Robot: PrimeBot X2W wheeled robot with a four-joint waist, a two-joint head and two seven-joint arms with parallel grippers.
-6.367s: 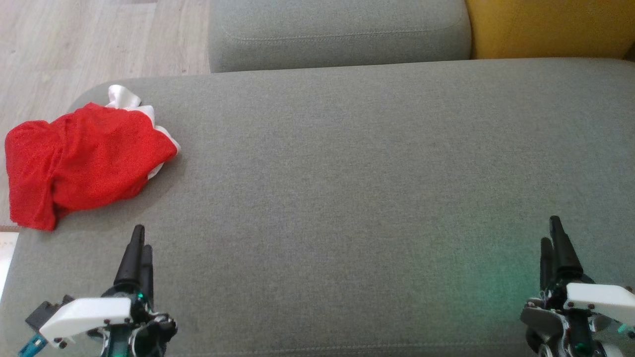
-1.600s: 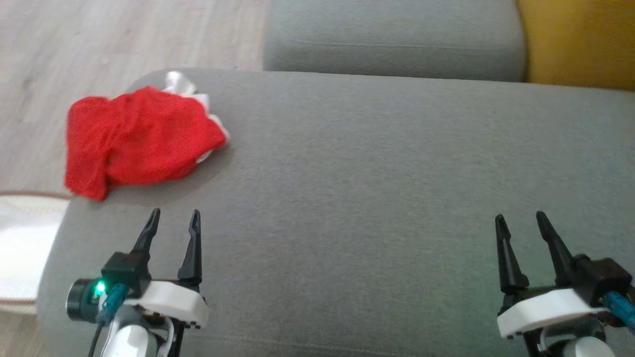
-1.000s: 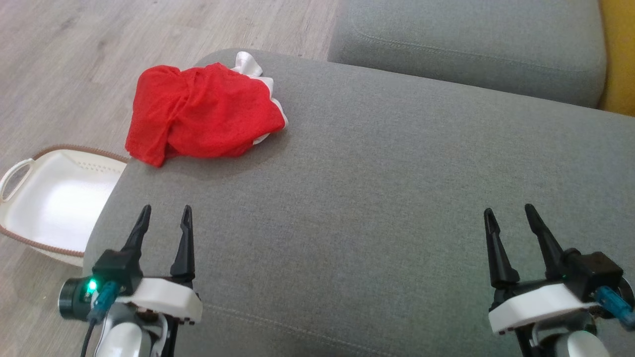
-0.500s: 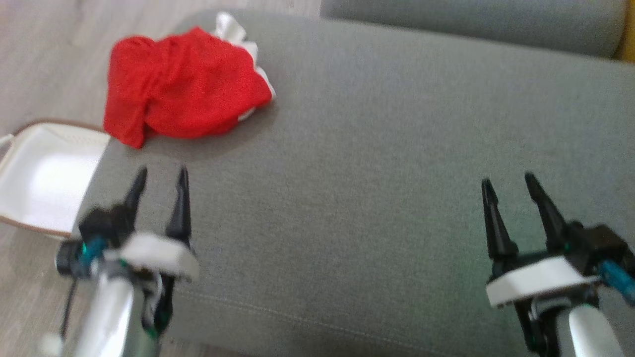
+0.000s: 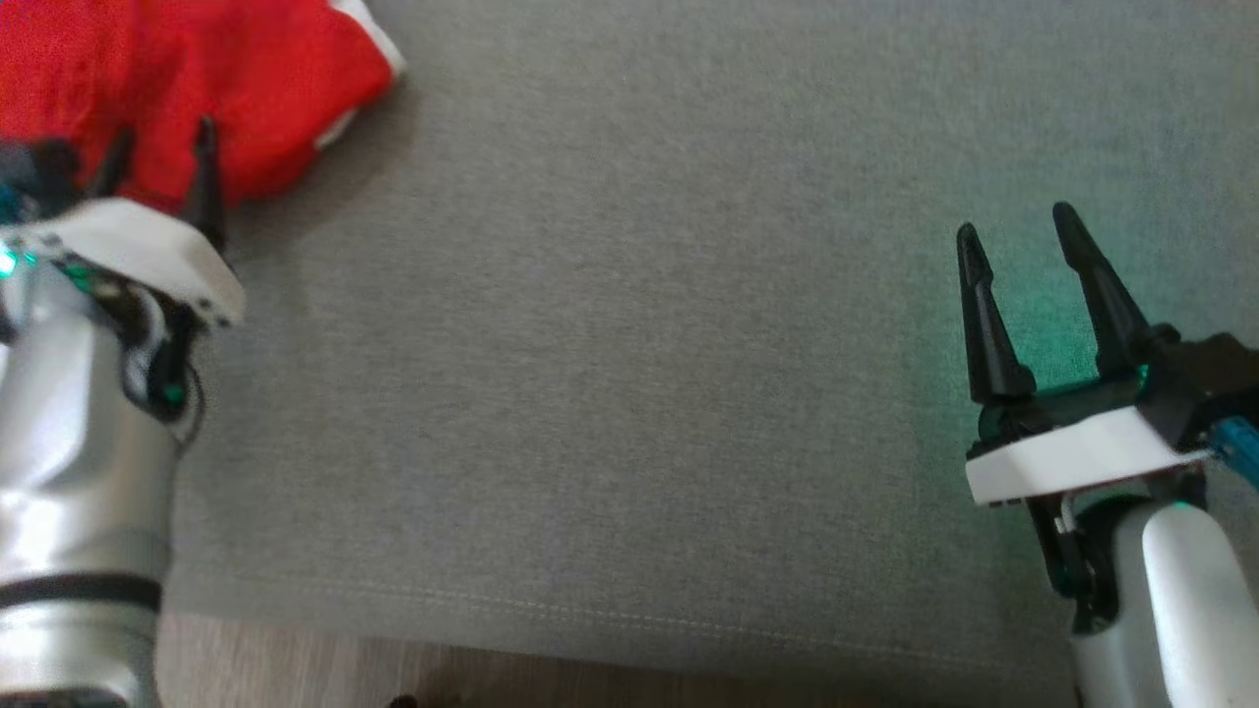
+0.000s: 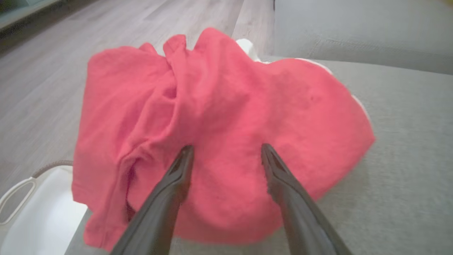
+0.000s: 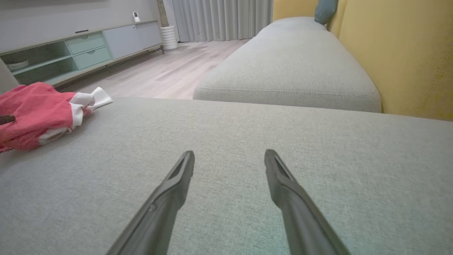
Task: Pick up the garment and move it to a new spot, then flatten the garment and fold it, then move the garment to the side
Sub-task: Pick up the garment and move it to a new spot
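Left gripper [image 6: 227, 148]: jaws spread wide, nothing between them, tips poised over the near middle of the red garment [image 6: 226, 117]. Can't tell whether the tips touch cloth yet.

Garment sits crumpled at the upper left of the head view, on the corner of the grey sofa cushion [image 5: 629, 344]. Its left part seems to drape past the cushion edge, above a white basket [image 6: 35, 212] at the lower left of the left wrist view.

Right gripper [image 5: 1016, 221]: also wide open and empty, lower right of the head view, over bare cushion, well apart from the garment.

My read is the step in hand is the first pick. To do it well:
- Push the tips down into the cloth before closing. The cushion is soft, so bunch a fold between the fingers rather than skim the top layer.
- Favour the ridge of folds just left of centre in the wrist view: more layers, firmer bite.
- Lift straight up before moving sideways, so the overhanging part doesn't drag or slip into the basket.
- Set down on the bare centre of the cushion, where both grippers can reach to flatten.
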